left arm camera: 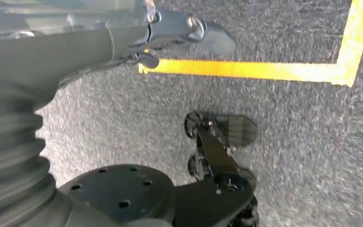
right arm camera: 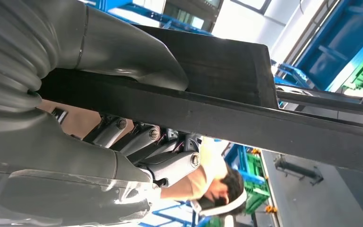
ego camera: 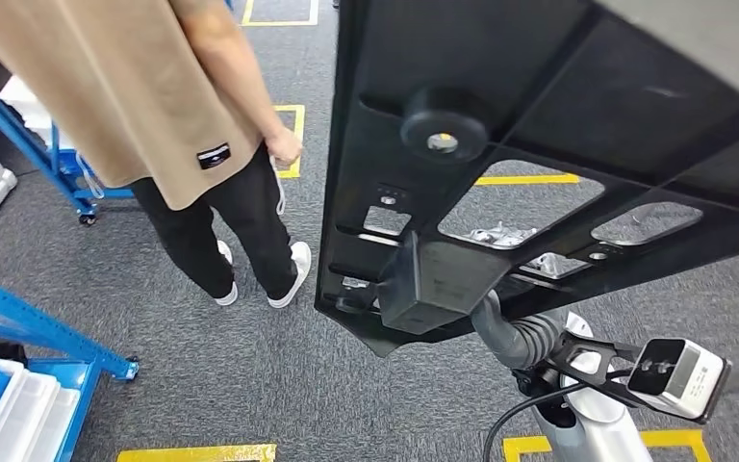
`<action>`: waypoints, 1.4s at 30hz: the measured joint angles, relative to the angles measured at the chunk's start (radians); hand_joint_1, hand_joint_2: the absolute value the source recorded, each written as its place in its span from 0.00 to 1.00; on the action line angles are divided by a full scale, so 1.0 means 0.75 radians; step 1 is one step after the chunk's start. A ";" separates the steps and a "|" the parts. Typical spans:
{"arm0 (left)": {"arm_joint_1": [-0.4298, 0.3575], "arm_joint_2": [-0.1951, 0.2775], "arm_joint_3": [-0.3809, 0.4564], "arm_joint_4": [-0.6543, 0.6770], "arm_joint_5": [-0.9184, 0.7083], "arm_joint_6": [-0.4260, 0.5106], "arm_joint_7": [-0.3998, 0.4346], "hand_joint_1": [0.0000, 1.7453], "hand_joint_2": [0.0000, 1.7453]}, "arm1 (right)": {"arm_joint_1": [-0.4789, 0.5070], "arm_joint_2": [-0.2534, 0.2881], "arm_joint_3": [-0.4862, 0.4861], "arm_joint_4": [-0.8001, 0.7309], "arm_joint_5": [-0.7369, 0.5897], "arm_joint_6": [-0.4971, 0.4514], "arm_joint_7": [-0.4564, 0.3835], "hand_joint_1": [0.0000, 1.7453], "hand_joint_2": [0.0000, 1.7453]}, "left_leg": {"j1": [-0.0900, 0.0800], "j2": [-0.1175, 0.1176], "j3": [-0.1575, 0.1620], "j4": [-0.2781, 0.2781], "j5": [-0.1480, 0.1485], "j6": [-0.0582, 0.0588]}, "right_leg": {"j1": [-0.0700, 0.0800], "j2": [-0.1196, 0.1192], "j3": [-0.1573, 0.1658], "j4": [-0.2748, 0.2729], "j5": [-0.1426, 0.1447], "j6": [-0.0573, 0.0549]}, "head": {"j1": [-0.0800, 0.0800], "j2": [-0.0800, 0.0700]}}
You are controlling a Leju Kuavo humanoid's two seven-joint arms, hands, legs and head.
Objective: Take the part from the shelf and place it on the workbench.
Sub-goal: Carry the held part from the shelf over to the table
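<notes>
Right hand (right arm camera: 137, 142): clamped on the edge of the part, thick grey thumb on one face, darker fingers (right arm camera: 170, 163) curled against the other; in the head view it shows through the part's cut-outs, at the right of the scene.
Part (ego camera: 539, 144): a large flat black panel with ribs, several openings and a round boss with a pale centre, held up off the floor, tilted, close in front of the head camera. It fills the right and far side of the scene; a black box-shaped block sits at its near lower corner.
Left hand (left arm camera: 179, 33): hangs over the grey carpet, fingers partly curled with nothing between them; whether they are fully closed I cannot tell.
Right arm (ego camera: 577, 404): silver, with a grey ribbed cover at the wrist, a black cable and a small white-and-black camera unit on a bracket, near right.
Person (ego camera: 154, 96): stands far left in a tan top, black trousers and white shoes, one hand hanging by the hip, apart from the part.
Blue rack (ego camera: 48, 337): near left, a slanting blue beam ending in a foot on the carpet.
Bins (ego camera: 10, 414): at the near left corner, blue and white containers side by side; their contents cannot be made out.
Floor (ego camera: 250, 385): grey carpet with yellow tape lines (ego camera: 197, 452) marking boxes.
</notes>
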 joint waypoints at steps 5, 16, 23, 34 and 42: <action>0.001 -0.007 -0.002 0.000 -0.011 -0.027 -0.013 0.00 1.00 | -0.037 0.010 0.015 0.002 0.006 -0.002 0.012 1.00 1.00 | 0.010 -0.124 -0.114 0.261 -0.141 -0.026 | -0.012 0.074 0.014 -0.024 0.015 -0.027 | -0.009 0.000; -0.016 -0.016 -0.013 0.001 -0.040 -0.043 0.001 0.00 1.00 | -0.113 0.022 0.037 0.016 0.003 -0.033 0.055 1.00 1.00 | 0.020 -0.206 -0.030 0.008 0.027 0.006 | -0.021 0.230 -0.011 0.008 0.010 0.028 | -0.011 0.000; -0.011 -0.020 -0.015 0.001 -0.041 -0.041 0.002 0.00 1.00 | -0.121 0.022 0.037 0.024 0.001 -0.033 0.056 1.00 1.00 | 0.013 -0.087 -0.020 -0.014 0.032 0.033 | -0.024 0.076 -0.181 0.355 -0.135 0.050 | 0.002 0.000; -0.014 -0.026 -0.015 0.001 -0.039 -0.024 0.026 0.00 1.00 | -0.099 0.002 0.037 0.014 -0.001 -0.056 0.028 1.00 1.00 | 0.012 -0.068 -0.037 0.103 -0.073 -0.023 | -0.010 0.057 0.019 -0.031 0.014 -0.020 | -0.002 0.000; 0.004 -0.019 -0.011 0.000 -0.040 -0.012 0.046 0.00 1.00 | -0.007 -0.020 0.034 -0.068 0.015 -0.068 0.020 1.00 1.00 | 0.018 -0.209 -0.066 0.080 0.016 -0.016 | -0.010 0.201 0.019 -0.011 0.003 -0.016 | -0.004 0.000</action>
